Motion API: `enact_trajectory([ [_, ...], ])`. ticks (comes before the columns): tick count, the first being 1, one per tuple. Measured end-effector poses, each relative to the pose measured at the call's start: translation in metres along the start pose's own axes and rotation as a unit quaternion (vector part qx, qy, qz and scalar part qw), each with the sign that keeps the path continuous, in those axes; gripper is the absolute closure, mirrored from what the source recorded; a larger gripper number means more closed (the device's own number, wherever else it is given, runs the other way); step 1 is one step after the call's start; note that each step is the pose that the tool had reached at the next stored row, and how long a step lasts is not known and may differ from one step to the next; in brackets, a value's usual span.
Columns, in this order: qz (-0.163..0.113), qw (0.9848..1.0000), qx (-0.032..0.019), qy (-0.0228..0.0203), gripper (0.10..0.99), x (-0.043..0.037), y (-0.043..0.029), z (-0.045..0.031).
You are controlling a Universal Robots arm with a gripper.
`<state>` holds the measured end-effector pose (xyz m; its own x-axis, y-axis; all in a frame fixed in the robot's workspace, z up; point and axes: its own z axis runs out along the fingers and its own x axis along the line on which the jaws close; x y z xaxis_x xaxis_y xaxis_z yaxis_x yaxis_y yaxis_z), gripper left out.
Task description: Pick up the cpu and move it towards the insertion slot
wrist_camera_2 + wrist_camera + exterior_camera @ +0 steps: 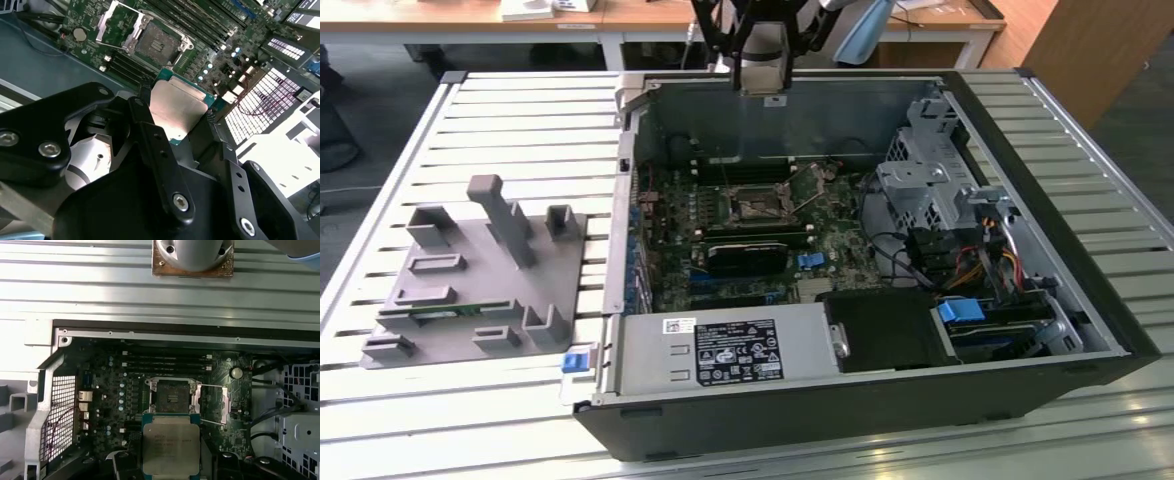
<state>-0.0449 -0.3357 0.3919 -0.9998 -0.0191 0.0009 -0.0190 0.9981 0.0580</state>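
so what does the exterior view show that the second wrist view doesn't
Exterior view alone: the grey plastic fixture on the slatted table, the power supply, and the whole open computer case. Second wrist view alone: the cpu held in the gripper, with its black fingers up close. Both share the motherboard and the open insertion slot.

The power supply's white label (pixel 736 352) carries print too small to read.
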Motion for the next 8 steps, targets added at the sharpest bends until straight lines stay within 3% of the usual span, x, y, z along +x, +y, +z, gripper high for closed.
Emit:
enact_trajectory([
  [8,0.000,1.0000,0.0000,0.0000,0.541,-0.0023,0.0005,0.0004],
])
